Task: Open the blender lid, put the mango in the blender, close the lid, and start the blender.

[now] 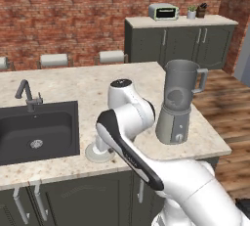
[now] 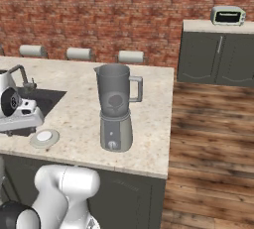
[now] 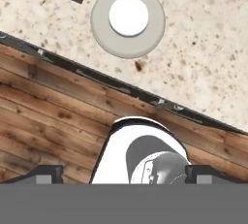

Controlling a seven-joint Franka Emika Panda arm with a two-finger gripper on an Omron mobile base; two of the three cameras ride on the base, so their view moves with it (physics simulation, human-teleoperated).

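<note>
Lid (image 3: 128, 20) off, flat on desk (image 1: 88, 80) near sink (image 1: 39, 129), leaving blender (image 2: 115, 106) open with mango inside. Pincer (image 3: 121, 174) spread wide, empty, fingertips far apart.

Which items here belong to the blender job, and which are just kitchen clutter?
Job items:
blender, jar open at the top
blender lid, lying flat on the counter near the sink
pincer, nothing between its tips

Clutter:
sink
faucet
toaster oven
potted plant
</note>
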